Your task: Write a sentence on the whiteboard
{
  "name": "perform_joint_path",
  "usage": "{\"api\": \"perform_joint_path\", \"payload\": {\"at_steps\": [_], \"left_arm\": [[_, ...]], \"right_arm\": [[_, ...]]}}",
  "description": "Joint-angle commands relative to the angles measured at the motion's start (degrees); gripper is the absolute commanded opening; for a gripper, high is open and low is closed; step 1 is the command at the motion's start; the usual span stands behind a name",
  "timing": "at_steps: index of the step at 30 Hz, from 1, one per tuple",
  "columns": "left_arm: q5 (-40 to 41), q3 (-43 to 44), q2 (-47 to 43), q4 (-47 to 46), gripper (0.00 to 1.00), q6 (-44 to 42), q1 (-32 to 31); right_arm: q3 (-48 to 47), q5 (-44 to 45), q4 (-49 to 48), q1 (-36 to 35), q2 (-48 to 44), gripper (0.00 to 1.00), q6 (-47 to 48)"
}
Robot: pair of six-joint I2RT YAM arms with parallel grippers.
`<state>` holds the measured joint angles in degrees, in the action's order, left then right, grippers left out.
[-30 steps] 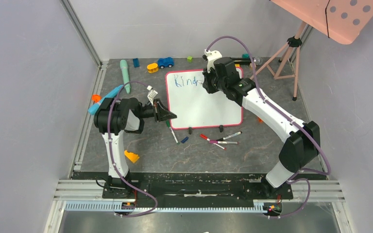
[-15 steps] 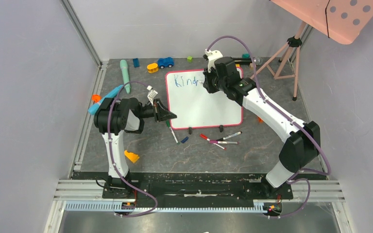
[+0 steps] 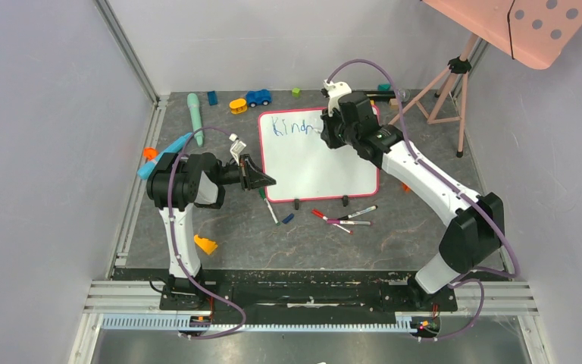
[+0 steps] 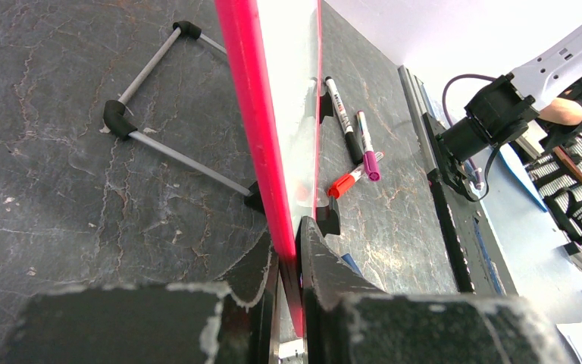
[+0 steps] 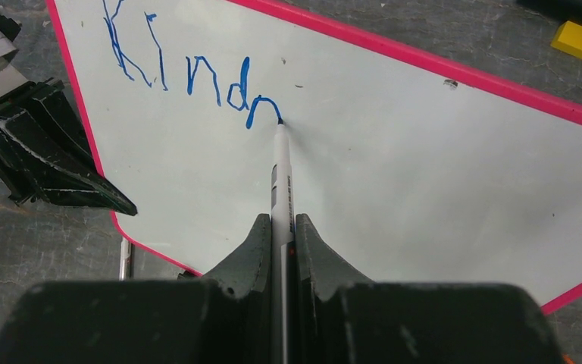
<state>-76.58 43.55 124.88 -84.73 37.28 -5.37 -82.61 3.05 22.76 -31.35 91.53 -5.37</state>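
Observation:
The whiteboard [image 3: 318, 163] with its pink-red frame stands tilted on the dark table. Its top line carries the start of the sentence [image 3: 292, 127] in blue, reading "Kindn" [image 5: 189, 72]. My right gripper [image 3: 324, 132] [image 5: 278, 220] is shut on a white marker [image 5: 280, 174]. The marker's tip touches the board [image 5: 394, 152] at the end of the last letter. At the board's left edge my left gripper [image 3: 265, 182] [image 4: 292, 243] is shut on the red frame [image 4: 254, 114], seen edge-on.
Loose markers [image 3: 345, 218] [image 4: 352, 129] lie in front of the board, and another [image 3: 270, 208] lies near the left gripper. Toys sit at the back: a blue car [image 3: 258, 97] and a teal object [image 3: 195, 110]. A tripod [image 3: 447, 91] with a salmon dotted panel [image 3: 538, 26] stands back right.
My right gripper has shifted slightly right along the top line with the marker, adding a stroke after "Kind". The left arm and the board have not moved.

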Motion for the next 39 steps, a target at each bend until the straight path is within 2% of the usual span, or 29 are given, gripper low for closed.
{"api": "perform_joint_path", "payload": {"at_steps": [1, 14, 22, 39], "left_arm": [[-2.33, 0.04, 1.24, -4.48, 0.02, -7.0, -0.25], [-2.36, 0.04, 1.25, -4.48, 0.02, -6.96, -0.21], [-2.43, 0.04, 1.24, -4.48, 0.02, -7.03, -0.23], [-2.49, 0.05, 1.24, -4.5, 0.02, -6.98, -0.2]], "right_arm": [[1.9, 1.81, -0.45, 0.99, -1.22, 0.0, 0.19], [2.15, 0.86, -0.36, 0.96, -1.55, 0.0, -0.41], [-2.81, -2.84, 1.27, 0.96, -2.04, 0.0, -0.21], [-5.26, -0.6, 2.37, 1.58, -1.72, 0.0, 0.9]]}}
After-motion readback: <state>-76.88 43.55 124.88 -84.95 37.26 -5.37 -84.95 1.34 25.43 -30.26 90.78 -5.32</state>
